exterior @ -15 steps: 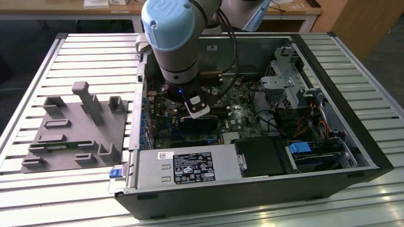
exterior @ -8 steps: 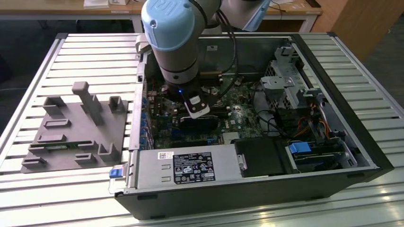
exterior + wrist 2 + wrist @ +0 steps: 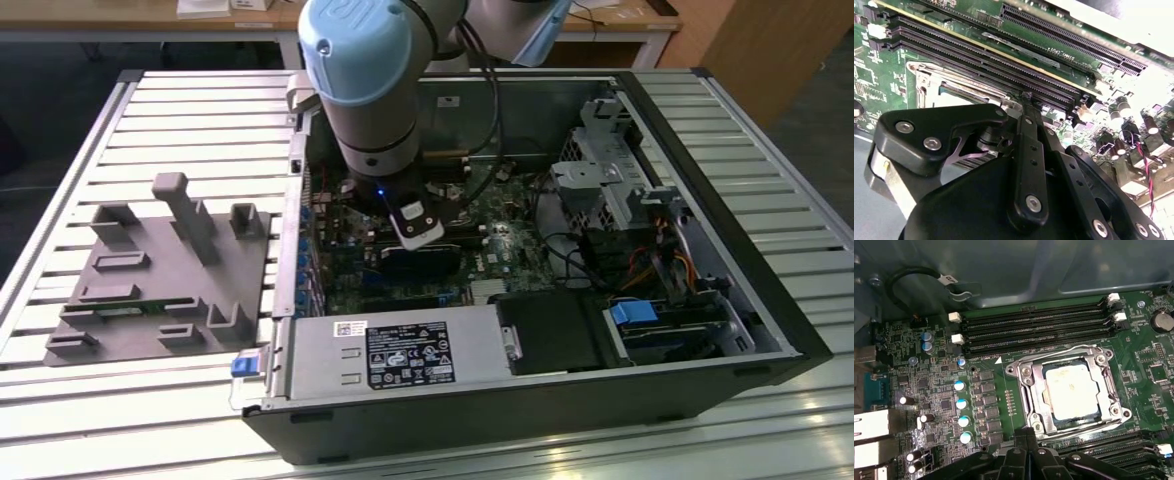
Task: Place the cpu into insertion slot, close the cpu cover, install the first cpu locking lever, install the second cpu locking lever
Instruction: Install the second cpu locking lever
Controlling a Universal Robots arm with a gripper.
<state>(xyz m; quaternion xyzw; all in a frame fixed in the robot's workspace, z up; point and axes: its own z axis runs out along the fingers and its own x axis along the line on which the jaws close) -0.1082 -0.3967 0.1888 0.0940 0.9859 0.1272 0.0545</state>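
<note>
A: Where is the chip [image 3: 1070,391] at this point?

B: In the first wrist view it lies flat in the socket [image 3: 1070,388] on the green board [image 3: 1134,370], pale top up, with the silver cover [image 3: 1040,390] folded down around it so the chip shows through the cut-out. So the chip looks seated and the cover looks shut.

A: And the tool [image 3: 1026,97]?

B: In the second wrist view its black fingers [image 3: 1029,117] come together to a narrow tip with nothing between them, so I read it as closed and empty. The tip sits just beside the socket's edge, near the long black memory slots [image 3: 1004,60]. In the exterior view the arm [image 3: 363,85] reaches down into the open computer case [image 3: 694,130], which rests on the slatted surface [image 3: 187,110].

A: Then the work in hand is the levers?

B: That's my judgement. I can't make out whether either lever is hooked yet. Doing it well means pressing on the thin lever wire alone, keeping the tip off the chip's top and clear of the slots, and pushing steadily so the wire doesn't spring free.
</note>
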